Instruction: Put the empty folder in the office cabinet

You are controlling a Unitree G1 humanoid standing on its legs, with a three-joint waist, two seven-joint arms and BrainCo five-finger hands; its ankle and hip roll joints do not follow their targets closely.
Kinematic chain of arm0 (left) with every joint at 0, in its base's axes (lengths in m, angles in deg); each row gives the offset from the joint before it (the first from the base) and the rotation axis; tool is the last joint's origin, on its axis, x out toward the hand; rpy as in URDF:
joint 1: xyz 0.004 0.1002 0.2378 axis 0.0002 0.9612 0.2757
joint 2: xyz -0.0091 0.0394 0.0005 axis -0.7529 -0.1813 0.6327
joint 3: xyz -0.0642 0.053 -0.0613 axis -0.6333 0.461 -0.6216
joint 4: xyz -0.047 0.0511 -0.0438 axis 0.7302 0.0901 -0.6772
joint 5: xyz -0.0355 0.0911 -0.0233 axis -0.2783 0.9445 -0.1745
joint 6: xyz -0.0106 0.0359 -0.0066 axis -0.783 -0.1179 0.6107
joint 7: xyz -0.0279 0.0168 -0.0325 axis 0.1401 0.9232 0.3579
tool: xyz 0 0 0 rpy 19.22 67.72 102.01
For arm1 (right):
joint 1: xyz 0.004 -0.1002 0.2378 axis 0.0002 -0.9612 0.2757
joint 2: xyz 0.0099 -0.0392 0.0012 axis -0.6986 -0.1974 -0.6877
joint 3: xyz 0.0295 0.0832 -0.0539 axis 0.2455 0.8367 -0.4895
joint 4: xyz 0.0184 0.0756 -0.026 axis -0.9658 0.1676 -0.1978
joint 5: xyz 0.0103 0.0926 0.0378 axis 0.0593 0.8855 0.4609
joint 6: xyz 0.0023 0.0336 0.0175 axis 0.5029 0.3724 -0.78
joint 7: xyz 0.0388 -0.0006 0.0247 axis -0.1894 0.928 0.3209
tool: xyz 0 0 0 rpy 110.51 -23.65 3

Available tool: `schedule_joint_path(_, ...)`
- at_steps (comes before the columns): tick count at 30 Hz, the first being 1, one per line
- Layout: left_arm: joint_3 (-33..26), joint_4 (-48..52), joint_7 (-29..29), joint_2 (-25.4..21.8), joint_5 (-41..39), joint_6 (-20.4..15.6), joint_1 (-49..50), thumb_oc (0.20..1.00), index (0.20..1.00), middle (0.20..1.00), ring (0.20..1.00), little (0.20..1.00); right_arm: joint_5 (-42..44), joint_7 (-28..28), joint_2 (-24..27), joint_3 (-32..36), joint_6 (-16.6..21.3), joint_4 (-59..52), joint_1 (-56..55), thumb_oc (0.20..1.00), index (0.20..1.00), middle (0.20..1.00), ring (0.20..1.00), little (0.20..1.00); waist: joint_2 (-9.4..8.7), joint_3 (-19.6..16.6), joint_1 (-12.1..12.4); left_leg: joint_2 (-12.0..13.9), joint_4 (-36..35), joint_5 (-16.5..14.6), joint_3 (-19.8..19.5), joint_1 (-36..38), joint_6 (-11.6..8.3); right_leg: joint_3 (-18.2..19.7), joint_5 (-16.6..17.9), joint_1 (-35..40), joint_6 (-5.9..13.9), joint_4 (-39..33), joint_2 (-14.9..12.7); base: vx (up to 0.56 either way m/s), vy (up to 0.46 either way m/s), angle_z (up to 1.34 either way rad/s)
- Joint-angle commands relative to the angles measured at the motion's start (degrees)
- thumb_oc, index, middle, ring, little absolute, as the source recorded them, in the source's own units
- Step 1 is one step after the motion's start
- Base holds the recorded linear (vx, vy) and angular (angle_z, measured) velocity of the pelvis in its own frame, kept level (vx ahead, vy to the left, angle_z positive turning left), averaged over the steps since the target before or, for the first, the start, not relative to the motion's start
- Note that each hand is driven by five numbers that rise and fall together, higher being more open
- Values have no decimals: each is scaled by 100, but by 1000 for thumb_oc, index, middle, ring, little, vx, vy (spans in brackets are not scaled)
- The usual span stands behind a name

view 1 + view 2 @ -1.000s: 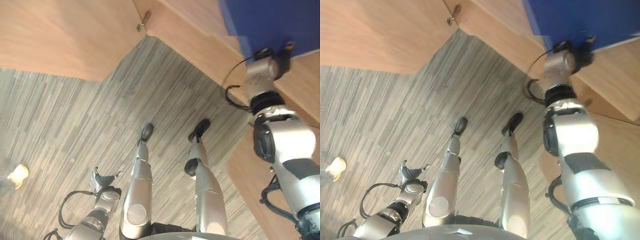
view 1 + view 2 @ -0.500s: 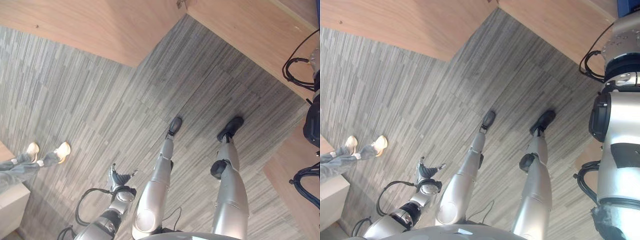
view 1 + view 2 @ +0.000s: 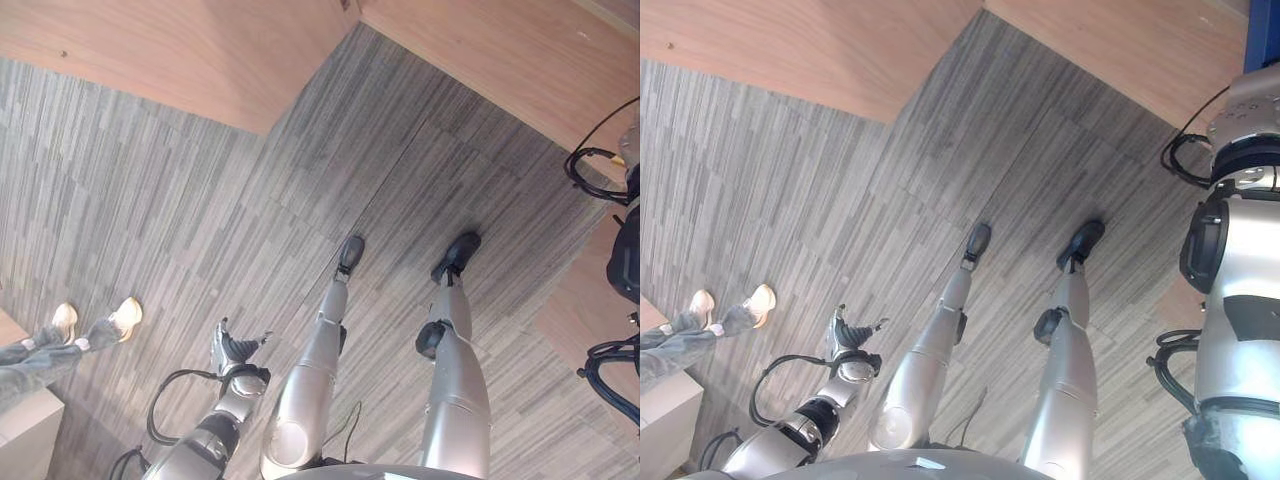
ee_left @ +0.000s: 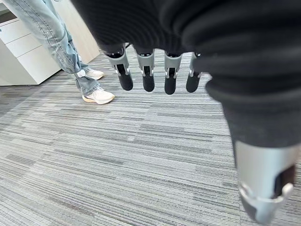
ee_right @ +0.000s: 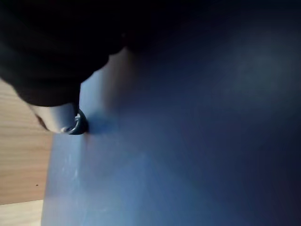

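Note:
The blue folder (image 5: 188, 141) shows close up in the right wrist view, with my right hand's thumb (image 5: 63, 117) pressed flat against its cover. A strip of the same folder (image 3: 1265, 30) peeks in at the upper right corner of the right eye view, above my raised right arm. My left hand (image 3: 237, 350) hangs low beside my body over the carpet. Its fingers (image 4: 148, 75) are straight and hold nothing.
Wooden cabinet panels (image 3: 150, 50) run along the far side and meet at a corner, with another panel (image 3: 1120, 40) to the right. A person in jeans (image 4: 56, 42) stands at my left by a white drawer unit (image 4: 23, 56). Grey striped carpet (image 3: 200, 220) lies below.
The camera has swung, so the folder and my right hand have slid almost out at the upper right, and the person's shoes have come in at the left. My left hand still hangs.

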Motion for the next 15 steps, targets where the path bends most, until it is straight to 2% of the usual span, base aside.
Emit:
schedule_joint_path(1,55,-353,79,-490,39,-21,-9,1000,1000,1000,1000,1000,58,-342,490,-740,42,-138,321,200,200,200,200,200,-217,229,238,190,-112,-756,-58,570,-215,89,-66,477,293,-309,-302,14,-30,8)
schedule_joint_path(7,20,-400,39,-586,7,-45,49,1000,1000,1000,1000,1000,104,-615,488,-1173,43,-125,788,200,200,200,200,200,-243,207,241,234,-112,-737,-41,538,-240,114,-106,431,258,-279,-272,7,-14,3)
schedule_joint_path(15,-42,-481,48,-713,-20,-47,96,1000,1000,1000,1000,1000,70,-611,591,-1620,145,-210,1388,200,200,200,200,200,-307,165,274,328,-112,-740,-35,482,-290,148,-182,291,215,-231,-207,9,-12,-3)
